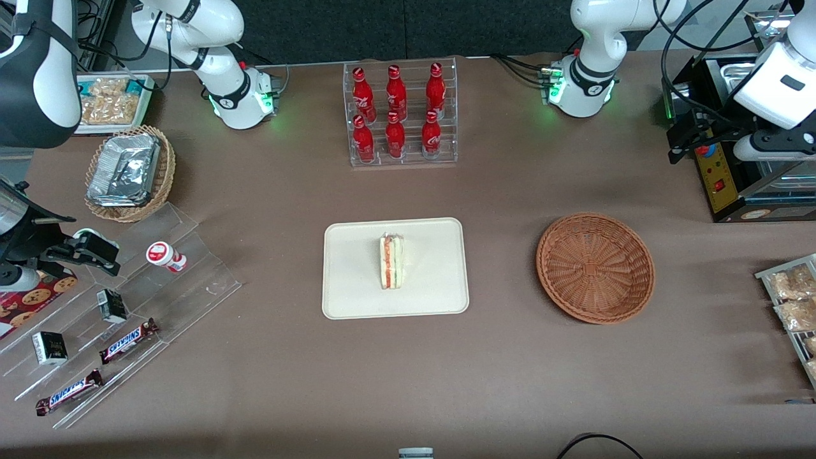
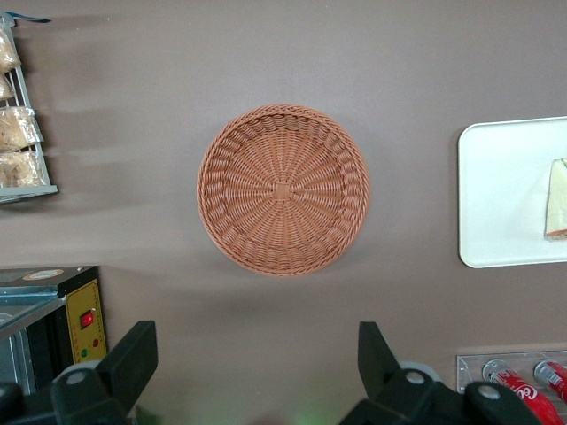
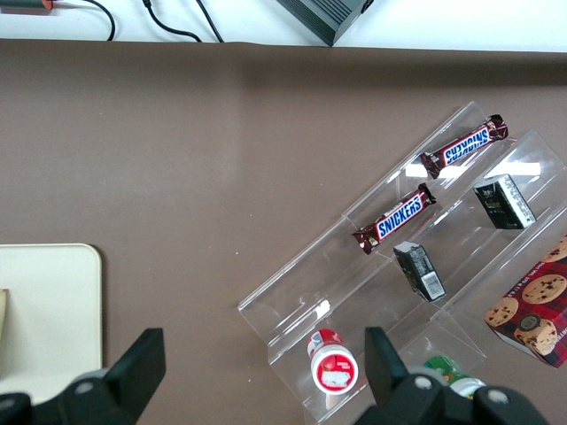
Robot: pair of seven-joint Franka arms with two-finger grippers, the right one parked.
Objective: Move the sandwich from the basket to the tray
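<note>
The sandwich [image 1: 391, 261] lies in the middle of the cream tray [image 1: 344, 299], at the centre of the table. The reddish-brown wicker basket [image 1: 595, 268] sits beside the tray, toward the working arm's end, with nothing in it. My left gripper [image 1: 685, 137] hangs high above the table, farther from the front camera than the basket and next to the black appliance. In the left wrist view the gripper [image 2: 255, 336] is open with only bare table between its fingers. That view also shows the basket [image 2: 282, 189], the tray's edge [image 2: 505, 195] and a corner of the sandwich [image 2: 557, 199].
A clear rack of red bottles [image 1: 400, 115] stands farther from the front camera than the tray. A black appliance [image 1: 733, 159] and a rack of snack packs [image 1: 794, 299] are at the working arm's end. A tan foil-tray basket [image 1: 129, 172] and a clear stepped display [image 1: 121, 319] are at the parked arm's end.
</note>
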